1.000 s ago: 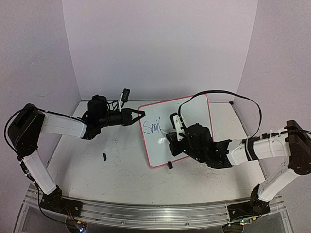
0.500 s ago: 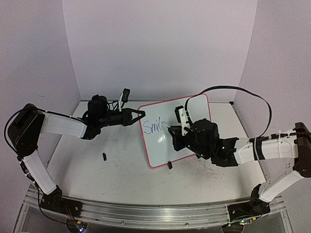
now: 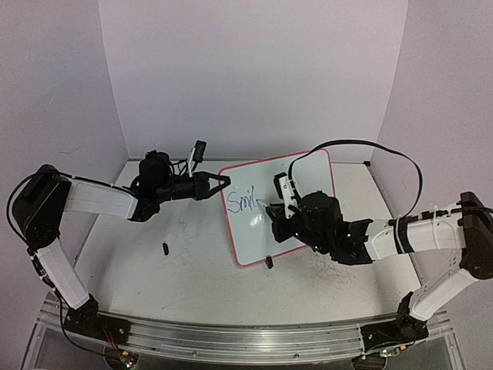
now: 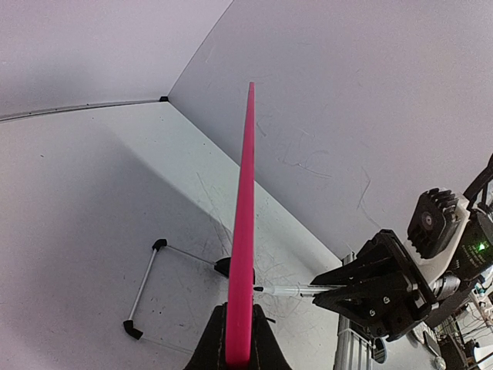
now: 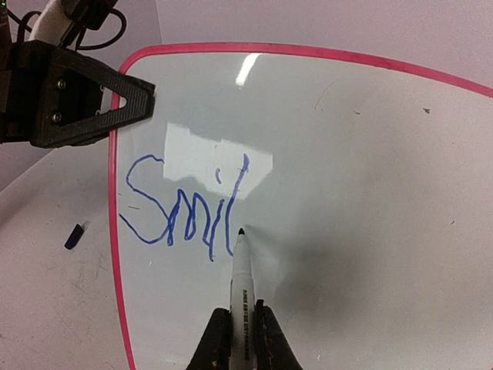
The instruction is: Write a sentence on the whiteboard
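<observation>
On 1 whiteboard (image 5: 370, 154) — 4 letters (image 5: 185, 210); L gripper (image 3: 220, 183) clamps it, R gripper (image 5: 239, 333) clamps marker (image 5: 242, 270).

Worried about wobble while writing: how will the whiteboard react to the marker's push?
Probably stiff: the whiteboard looks straight edge-on. Thin and propped on a wire foot, it likely tips easily, though the left gripper clamps its rim.

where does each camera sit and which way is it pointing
Top external: above and behind the bases, looking down over the table; left arm and right arm show whole.
Left wrist: on the left arm, looking along the whiteboard edge-on; the left hand, shut on its rim, shows at bottom.
Right wrist: on the right arm, facing the board's face and the sentence, "Smil" so far; the right hand holds the marker.
Shared: each wrist view shows the other hand.
</observation>
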`<state>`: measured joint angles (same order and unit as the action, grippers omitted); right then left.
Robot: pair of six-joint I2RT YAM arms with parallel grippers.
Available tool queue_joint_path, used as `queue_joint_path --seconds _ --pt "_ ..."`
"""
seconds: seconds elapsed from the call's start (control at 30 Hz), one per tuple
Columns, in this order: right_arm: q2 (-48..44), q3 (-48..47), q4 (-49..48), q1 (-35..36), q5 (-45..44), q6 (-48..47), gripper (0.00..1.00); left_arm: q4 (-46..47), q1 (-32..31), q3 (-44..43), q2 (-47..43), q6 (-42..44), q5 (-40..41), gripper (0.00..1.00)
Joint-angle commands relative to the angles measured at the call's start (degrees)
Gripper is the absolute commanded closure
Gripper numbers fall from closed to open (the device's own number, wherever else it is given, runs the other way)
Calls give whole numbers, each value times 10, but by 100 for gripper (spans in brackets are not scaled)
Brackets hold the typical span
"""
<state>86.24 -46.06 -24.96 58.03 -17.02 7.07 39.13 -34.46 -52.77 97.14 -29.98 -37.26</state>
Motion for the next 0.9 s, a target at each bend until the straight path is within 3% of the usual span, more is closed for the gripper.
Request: queue_joint_path --seconds 0.0,0.87 --pt "9 -14 -29 -6 -1 -7 100 -30 -18 -5 -1 22 -17 100" --pt "17 -11 -29 -10 -44 -1 100 -30 -18 -4 -1 22 -16 100"
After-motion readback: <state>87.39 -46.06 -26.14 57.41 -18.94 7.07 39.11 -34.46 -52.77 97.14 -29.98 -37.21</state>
